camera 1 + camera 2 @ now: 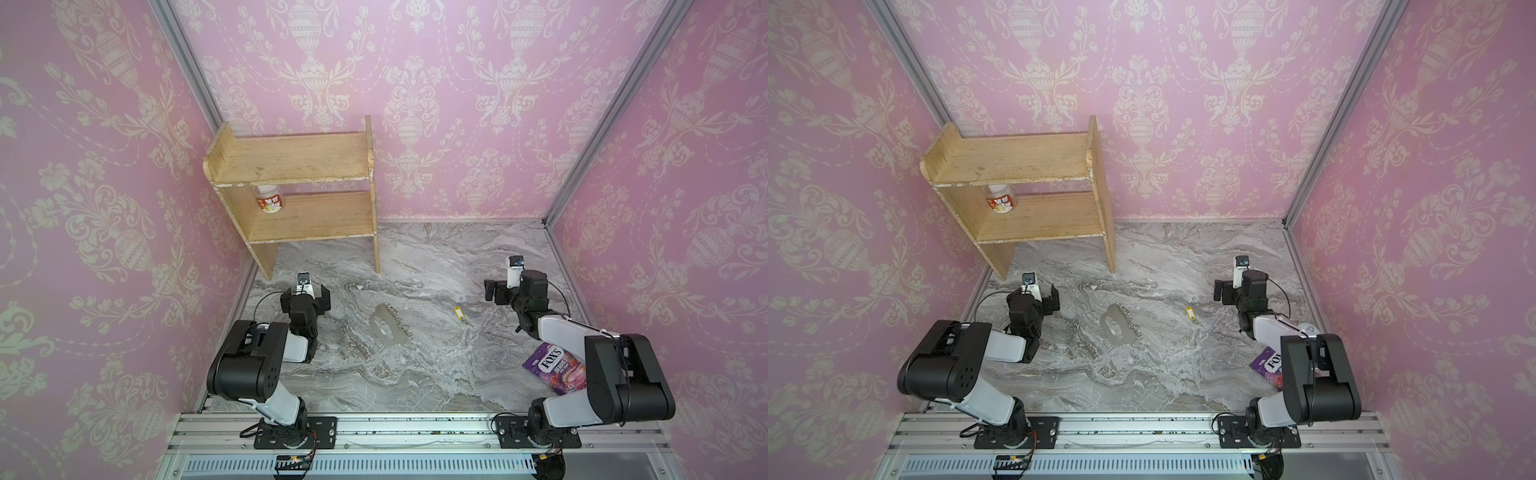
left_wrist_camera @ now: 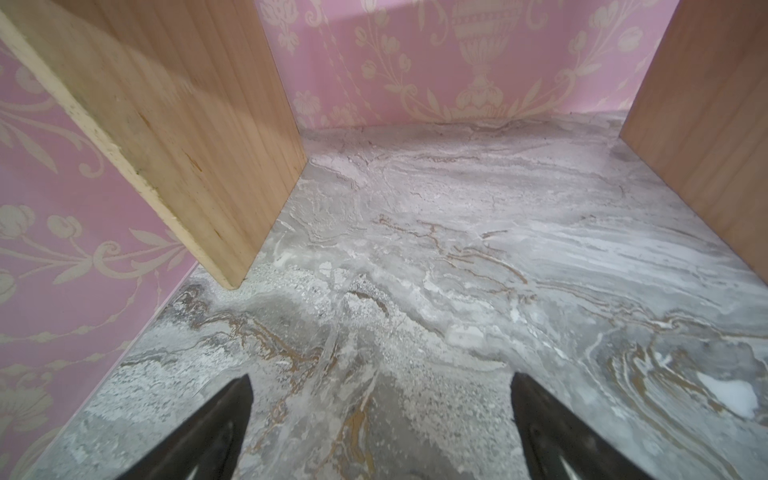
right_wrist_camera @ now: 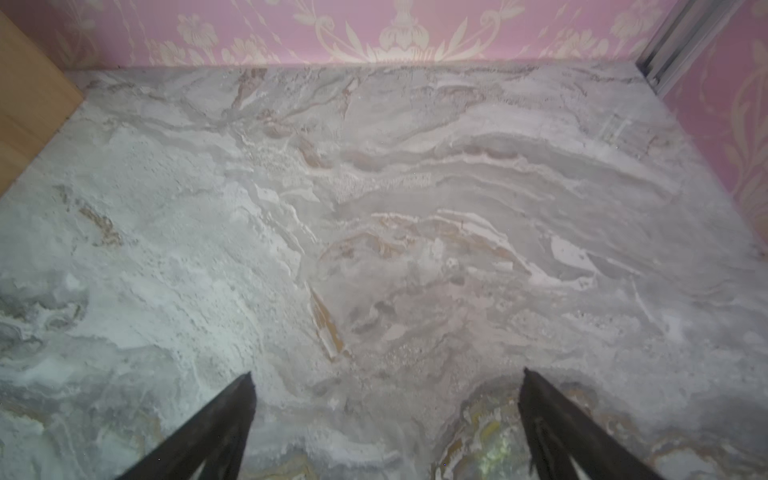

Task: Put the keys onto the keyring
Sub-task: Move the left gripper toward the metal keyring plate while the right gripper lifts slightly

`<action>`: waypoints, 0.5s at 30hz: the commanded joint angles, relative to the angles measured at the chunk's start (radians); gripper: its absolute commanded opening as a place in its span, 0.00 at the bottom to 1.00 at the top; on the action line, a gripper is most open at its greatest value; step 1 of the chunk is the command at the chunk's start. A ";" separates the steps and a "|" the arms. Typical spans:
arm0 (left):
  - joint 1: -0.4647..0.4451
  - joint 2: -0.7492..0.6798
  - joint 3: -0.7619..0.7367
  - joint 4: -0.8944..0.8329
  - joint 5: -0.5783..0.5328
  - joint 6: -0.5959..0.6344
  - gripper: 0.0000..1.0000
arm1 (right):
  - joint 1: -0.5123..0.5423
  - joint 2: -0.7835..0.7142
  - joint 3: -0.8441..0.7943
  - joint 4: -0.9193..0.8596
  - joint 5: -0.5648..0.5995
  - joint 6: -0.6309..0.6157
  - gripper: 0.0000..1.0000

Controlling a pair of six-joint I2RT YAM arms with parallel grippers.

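Note:
In both top views the keyring (image 1: 386, 328) (image 1: 1118, 326), a flat grey plate with an oval cut-out and small silver rings along one edge, lies mid-table. The keys (image 1: 459, 312) (image 1: 1190, 313), a small silver key on a yellow tag, lie to its right, apart from it. My left gripper (image 1: 306, 291) (image 1: 1034, 297) hovers left of the keyring, open and empty. My right gripper (image 1: 511, 289) (image 1: 1239, 289) hovers right of and beyond the keys, also open and empty. Both wrist views show only bare marble between the spread fingers of the left gripper (image 2: 380, 378) and the right gripper (image 3: 387, 372); keys and keyring are out of those views.
A wooden two-tier shelf (image 1: 291, 166) (image 1: 1017, 162) stands at the back left with a small jar (image 1: 270, 199) on its lower board. A purple candy bag (image 1: 552, 365) lies under the right arm. Shelf legs (image 2: 187, 145) rise close ahead of the left gripper. Pink walls enclose the table.

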 commanded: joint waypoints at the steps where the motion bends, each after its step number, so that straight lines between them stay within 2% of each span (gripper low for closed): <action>1: -0.058 -0.154 0.108 -0.275 0.064 0.071 0.99 | 0.063 -0.072 0.087 -0.262 0.072 0.018 1.00; 5: -0.156 -0.265 0.243 -0.590 0.059 0.074 0.99 | 0.111 -0.060 0.175 -0.429 0.121 0.068 1.00; 8: -0.254 -0.285 0.339 -0.815 0.031 0.058 0.99 | 0.137 -0.051 0.255 -0.582 0.107 0.120 1.00; 12: -0.407 -0.276 0.447 -1.068 0.046 -0.046 0.99 | 0.165 -0.064 0.319 -0.736 0.079 0.179 1.00; 15: -0.527 -0.271 0.476 -1.170 0.079 -0.137 0.99 | 0.190 -0.084 0.334 -0.814 0.050 0.198 1.00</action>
